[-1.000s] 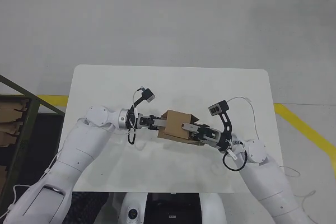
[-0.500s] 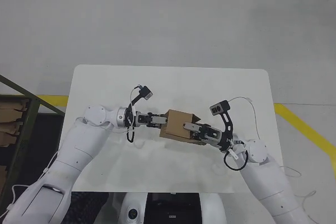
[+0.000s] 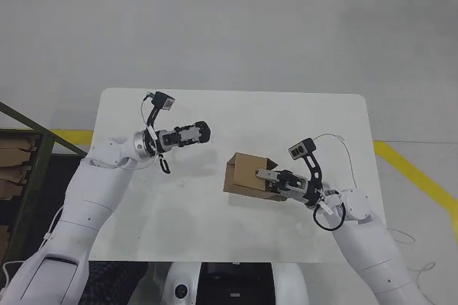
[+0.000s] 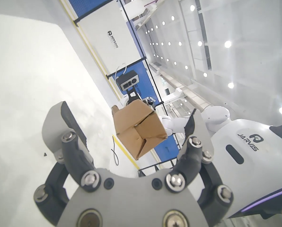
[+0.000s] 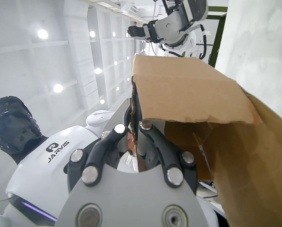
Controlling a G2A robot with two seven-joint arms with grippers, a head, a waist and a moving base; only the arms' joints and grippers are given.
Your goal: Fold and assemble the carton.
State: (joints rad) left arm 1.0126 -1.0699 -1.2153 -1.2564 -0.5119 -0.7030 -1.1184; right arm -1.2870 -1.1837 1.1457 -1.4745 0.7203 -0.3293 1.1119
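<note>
Pinching the carton (image 3: 246, 174) edge, right gripper (image 5: 133, 115); left gripper (image 3: 204, 131) splayed, well apart

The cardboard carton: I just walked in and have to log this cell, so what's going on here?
The right end effector is shut on one wall edge of the brown cardboard carton, holding it over the white table. The left end effector hangs open over the table, apart from the carton. The carton's end that faces the left arm has its flaps folded shut.
</note>
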